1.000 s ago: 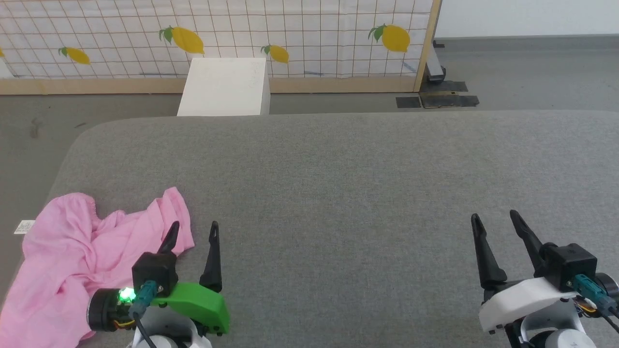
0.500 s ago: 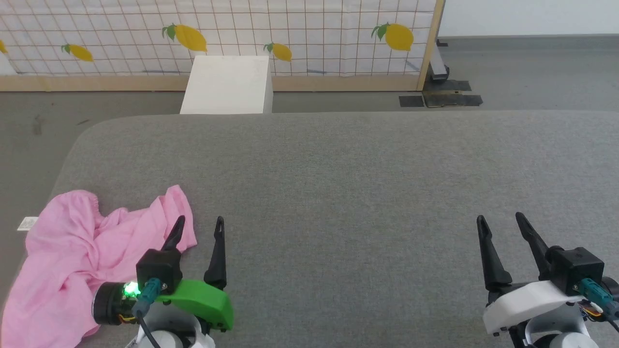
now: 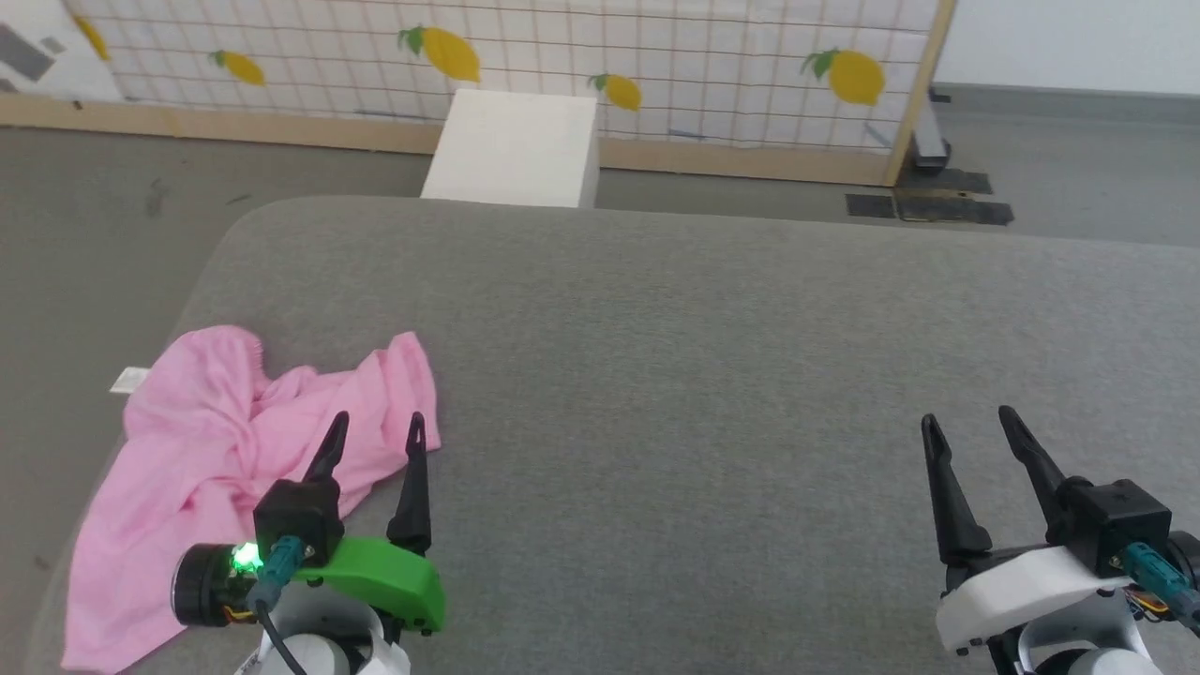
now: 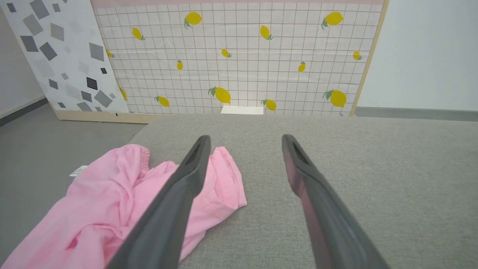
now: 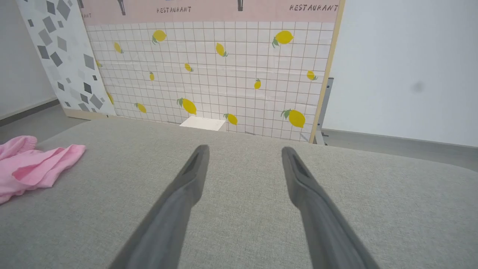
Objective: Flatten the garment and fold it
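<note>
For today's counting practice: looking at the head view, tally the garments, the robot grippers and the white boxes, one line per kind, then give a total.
Garments: 1, the pink garment
Grippers: 2, the left gripper and the right gripper
White boxes: 1, the white box
Total: 4

— What stands at the back?
— A lemon panel (image 5: 224, 74): white grid tiles printed with yellow lemons, edged in pale wood. A pink band (image 5: 209, 9) along its top reads "RESTAURANT". Beside it is a speckled panel (image 4: 56, 56), white with grey shapes.
— And nearer?
— A white box (image 3: 514, 150) sits on the grey floor (image 3: 94, 216), just behind a broad grey fabric surface (image 3: 703, 375) with a rounded corner.
— On the other side?
— A plain white wall (image 5: 403, 67), and dark mats (image 3: 928, 208) on the floor at the lemon panel's foot. The light is even and soft.
</note>
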